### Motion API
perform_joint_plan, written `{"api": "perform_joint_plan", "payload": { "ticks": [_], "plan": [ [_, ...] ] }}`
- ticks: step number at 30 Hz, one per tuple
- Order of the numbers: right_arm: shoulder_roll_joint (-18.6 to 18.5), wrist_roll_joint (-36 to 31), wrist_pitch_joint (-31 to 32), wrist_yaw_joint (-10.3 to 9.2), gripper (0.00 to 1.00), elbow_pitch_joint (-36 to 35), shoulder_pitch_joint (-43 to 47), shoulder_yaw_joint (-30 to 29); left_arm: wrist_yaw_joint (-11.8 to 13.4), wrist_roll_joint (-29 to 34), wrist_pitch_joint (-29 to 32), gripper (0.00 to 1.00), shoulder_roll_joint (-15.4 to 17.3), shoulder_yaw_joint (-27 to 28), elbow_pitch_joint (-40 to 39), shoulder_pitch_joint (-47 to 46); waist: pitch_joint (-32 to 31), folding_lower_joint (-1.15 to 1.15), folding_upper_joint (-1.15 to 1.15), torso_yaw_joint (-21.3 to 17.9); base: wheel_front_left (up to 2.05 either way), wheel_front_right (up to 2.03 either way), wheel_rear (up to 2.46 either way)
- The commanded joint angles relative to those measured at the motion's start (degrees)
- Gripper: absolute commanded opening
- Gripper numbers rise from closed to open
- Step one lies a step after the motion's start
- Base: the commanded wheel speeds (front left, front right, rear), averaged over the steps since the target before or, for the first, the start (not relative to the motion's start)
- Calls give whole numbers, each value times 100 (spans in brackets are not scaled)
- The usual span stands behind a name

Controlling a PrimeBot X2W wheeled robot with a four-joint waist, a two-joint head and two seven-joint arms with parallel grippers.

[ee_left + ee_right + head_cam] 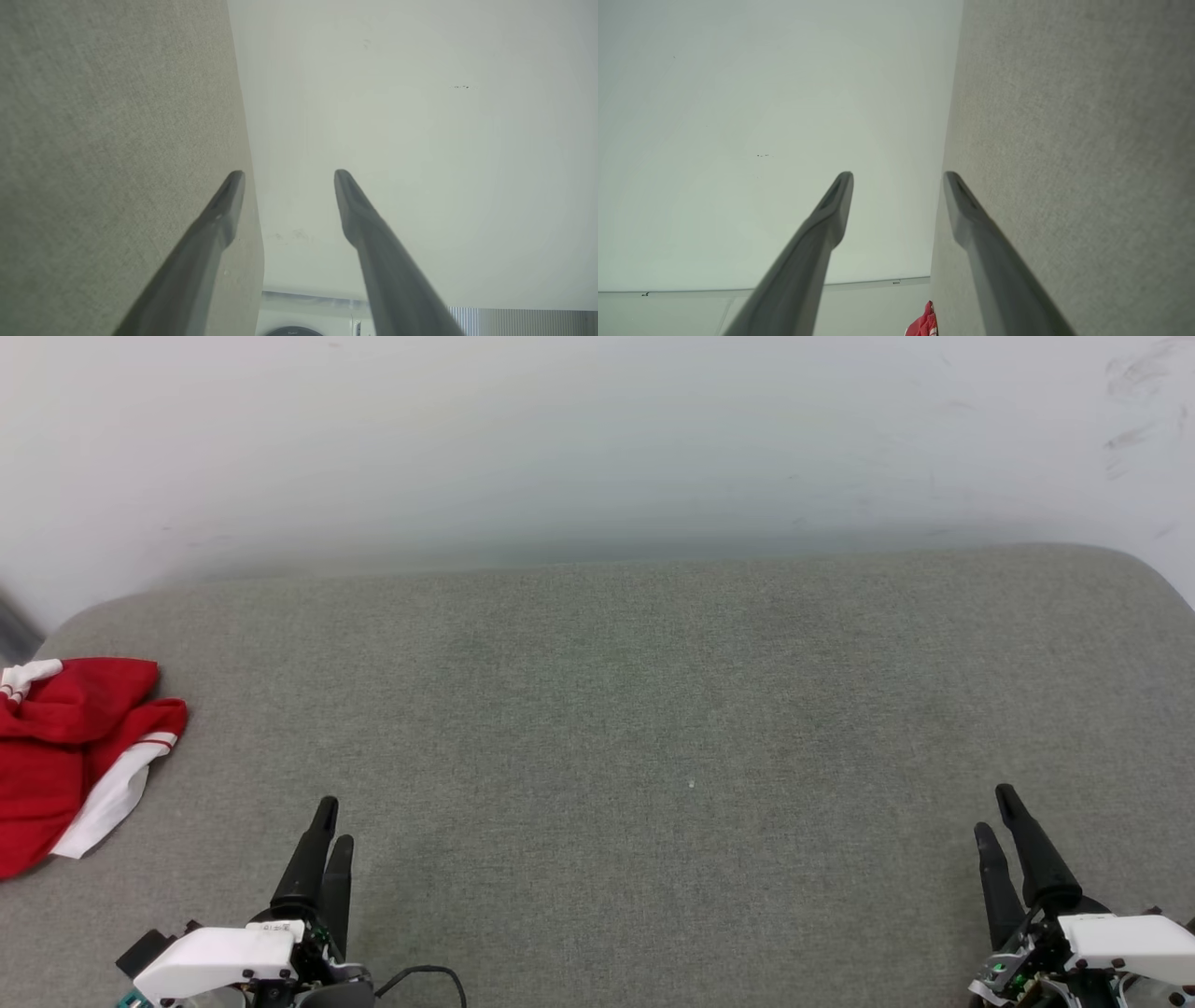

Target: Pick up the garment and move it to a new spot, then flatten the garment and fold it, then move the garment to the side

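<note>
Grey woven fabric covers the surface (597, 728), which runs from the near edge back to a pale wall. At the near edge toward the left corner, the left gripper (335, 819) hovers over bare fabric, its two dark fingers pointing away toward the far edge. In the left wrist view the left gripper (288, 173) has its fingers spread with a clear gap between the tips, holding nothing. A thin black cable (429, 975) loops beside its white wrist housing. At the near edge toward the right corner, the right gripper (992, 808) sits in the same pose. The right wrist view shows the right gripper (896, 173) likewise parted and empty.

Farther back, at the left edge of the surface, the garment (56, 747) lies crumpled in a heap, red with a white sleeve and striped trim showing. It is apart from both grippers, nearer the left one. A small patch of it also shows low in the right wrist view (924, 324). Beyond the rounded far edge stands the wall (597, 439), with faint scuff marks near its upper right.
</note>
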Motion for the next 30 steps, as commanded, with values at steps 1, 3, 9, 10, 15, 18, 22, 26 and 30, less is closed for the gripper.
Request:
{"api": "perform_joint_plan", "payload": {
  "ticks": [1, 3, 9, 10, 15, 18, 22, 26, 30],
  "plan": [
    [-3, -84, -59, 1, 100, -141, -80, 7, 0, 79, -55, 100, 16, -11, -157, -73, 1, 0, 0, -2, 0, 0, 0],
    [-3, -206, -117, 1, 100, -164, -54, -8, 0, 202, -113, 100, 17, 5, -198, -58, 1, 0, 0, -4, 0, 0, 0],
    [-2, -899, -282, 1, 100, -327, 4, -57, 53, 818, -278, 100, 19, 71, -366, -46, 2, 0, 0, -11, 0, 0, 0],
    [-2, -1049, -308, 1, 100, -371, 12, -69, 90, 931, -304, 100, 19, 71, -409, -46, 2, 0, 0, -12, 0, 0, 0],
    [-2, -1745, -435, 1, 100, -631, 65, -60, 335, 1564, -432, 100, 21, 8, -615, -18, 5, 0, 0, -18, 0, 0, 0],
    [-2, -2119, -510, 1, 100, -765, 96, -54, 465, 1947, -504, 100, 22, -56, -726, 2, 7, 0, 0, -22, 0, 0, 0],
    [-2, -2667, -604, 1, 100, -945, 134, -7, 613, 2442, -598, 100, 23, -135, -845, 26, 9, 0, 0, -25, 0, 0, 0],
    [-2, -3207, -694, 1, 100, -1098, 181, 50, 728, 2961, -689, 100, 25, -218, -949, 55, 8, 0, 0, -26, 0, 0, 0],
    [-1, -3696, -781, 1, 100, -1220, 239, 98, 843, 3458, -777, 100, 26, -304, -1009, 89, 6, 0, 0, -24, 0, 0, 0]
  ]
}}
